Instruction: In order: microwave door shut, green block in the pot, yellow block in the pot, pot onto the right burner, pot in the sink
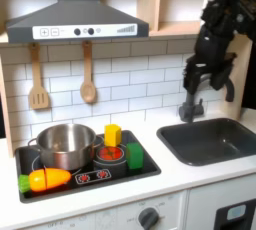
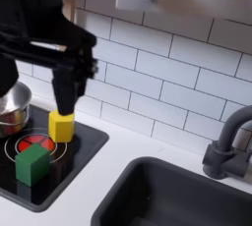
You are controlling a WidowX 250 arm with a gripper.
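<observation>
Arm raised over the sink, blocks and pot on the stove.

In the first exterior view the gripper (image 1: 196, 80) hangs in front of the tiled wall above the sink (image 1: 214, 140), its two fingers spread apart with nothing between them, touching nothing. The pot (image 1: 65, 144), shiny silver, sits on the stove top's (image 1: 150, 160) burner toward the first exterior view's left. The yellow block (image 1: 113, 134) stands just beside the pot, and the green block (image 1: 135, 156) sits near it beside the red burner ring. An orange toy carrot (image 1: 48, 180) lies in front of the pot. Two wooden utensils (image 1: 88, 86) hang on the white tile wall under a grey hood (image 1: 75, 19). The counter is white.
</observation>
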